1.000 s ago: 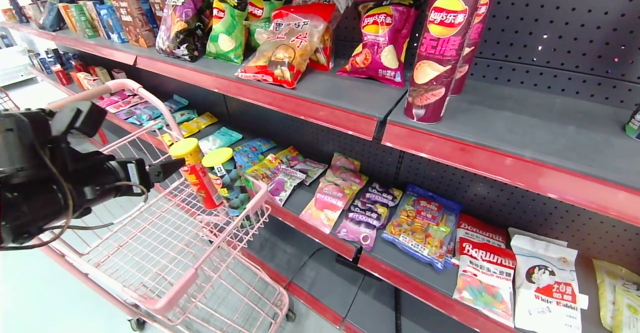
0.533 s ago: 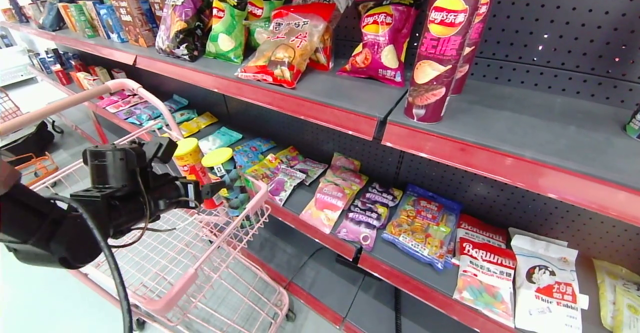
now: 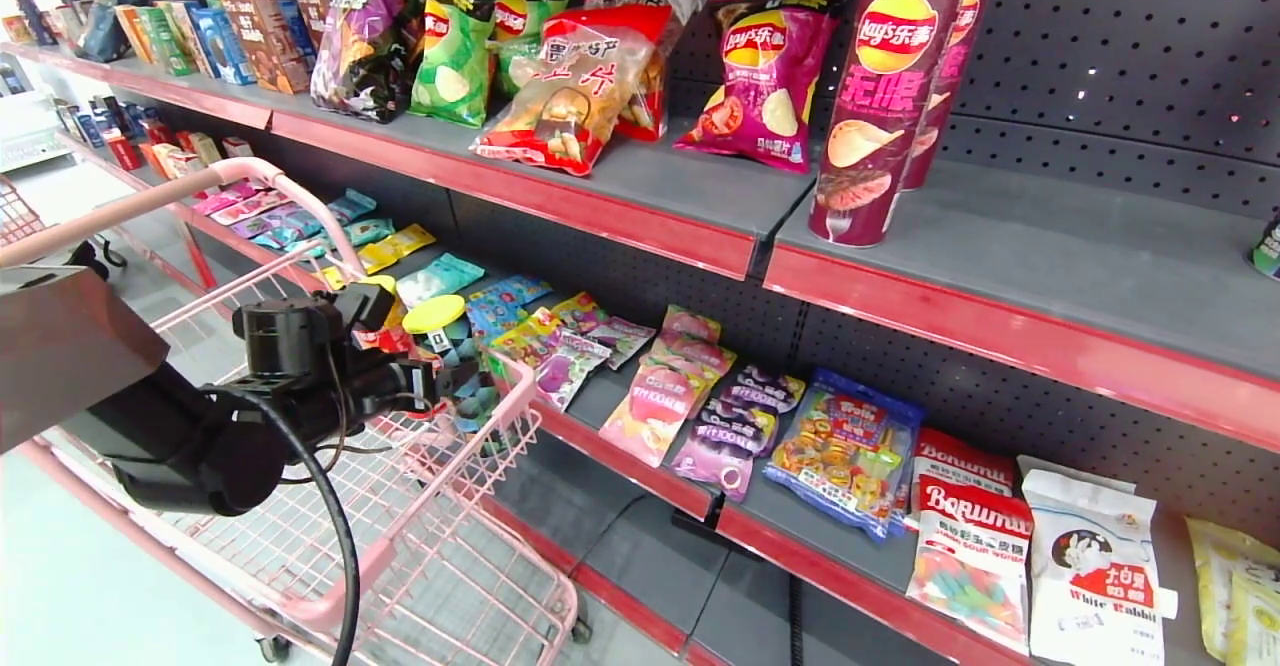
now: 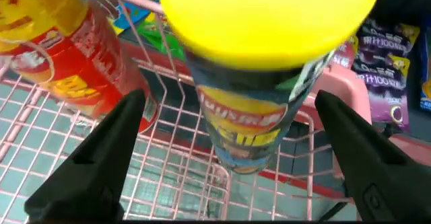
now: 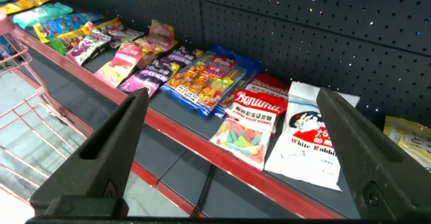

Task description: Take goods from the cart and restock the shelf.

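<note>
My left tool [image 4: 229, 103] is wide open inside the pink cart [image 3: 520, 398]. It has one finger on each side of the green can [image 4: 250, 123] and is opened wider than the can. I count two cans in the cart, both with a yellow lid. The green one stands upright in the far corner, and one red can [image 4: 74, 56] is just beside it on the left.

On the upper shelf [image 3: 1000, 236] stand two tall purple cans [image 3: 868, 96], one behind the other, to the right of the chip bags.

My right tool [image 5: 230, 96] is also wide open and holds nothing. It hangs in front of the lower shelf [image 5: 202, 140], where two red candy bags [image 5: 252, 106] and one white bag [image 5: 306, 140] lie.
</note>
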Motion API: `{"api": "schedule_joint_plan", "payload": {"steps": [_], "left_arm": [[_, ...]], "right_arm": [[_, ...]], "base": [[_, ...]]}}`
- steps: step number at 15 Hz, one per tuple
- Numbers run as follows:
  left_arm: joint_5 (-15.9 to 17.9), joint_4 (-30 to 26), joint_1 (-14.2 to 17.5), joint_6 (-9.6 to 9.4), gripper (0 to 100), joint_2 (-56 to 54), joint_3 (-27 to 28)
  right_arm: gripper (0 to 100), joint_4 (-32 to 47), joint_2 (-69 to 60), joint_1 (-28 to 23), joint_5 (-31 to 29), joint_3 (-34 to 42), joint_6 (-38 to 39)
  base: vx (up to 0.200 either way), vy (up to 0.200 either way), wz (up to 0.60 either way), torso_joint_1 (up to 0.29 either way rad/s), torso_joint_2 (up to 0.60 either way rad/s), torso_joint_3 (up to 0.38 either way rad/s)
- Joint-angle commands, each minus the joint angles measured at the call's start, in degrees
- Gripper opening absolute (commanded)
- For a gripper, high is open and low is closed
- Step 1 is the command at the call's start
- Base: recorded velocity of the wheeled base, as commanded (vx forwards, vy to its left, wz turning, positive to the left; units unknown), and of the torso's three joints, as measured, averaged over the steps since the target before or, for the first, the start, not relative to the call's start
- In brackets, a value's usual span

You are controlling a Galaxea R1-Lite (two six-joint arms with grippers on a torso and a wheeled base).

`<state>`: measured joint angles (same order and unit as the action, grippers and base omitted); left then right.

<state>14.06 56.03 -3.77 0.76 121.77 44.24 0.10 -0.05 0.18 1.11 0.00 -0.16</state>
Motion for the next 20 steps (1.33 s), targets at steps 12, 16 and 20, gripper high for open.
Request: {"api": "schedule_joint_plan", "payload": {"steps": [12, 16, 20], "left_arm": [[-1.0, 3.2, -0.9, 0.04, 0, -0.6, -3.0], [-0.4, -12.6, 1.1, 1.0, 0, -22.9, -5.7], [-0.4, -27.5, 2.1, 2.41, 0, -49.5, -5.9]], "right_arm": [[100, 0.0, 0.0, 0.0, 0.0, 0.0, 0.0], [100, 0.0, 0.0, 0.0, 0.0, 0.0, 0.1], [100, 0.0, 0.0, 0.0, 0.0, 0.0, 0.2]], "base": [[0.0, 0.0, 0.0, 0.0, 0.0, 0.0], [0.0, 0.0, 0.0, 0.0, 0.0, 0.0], [0.0, 0.0, 0.0, 0.0, 0.0, 0.0]]}}
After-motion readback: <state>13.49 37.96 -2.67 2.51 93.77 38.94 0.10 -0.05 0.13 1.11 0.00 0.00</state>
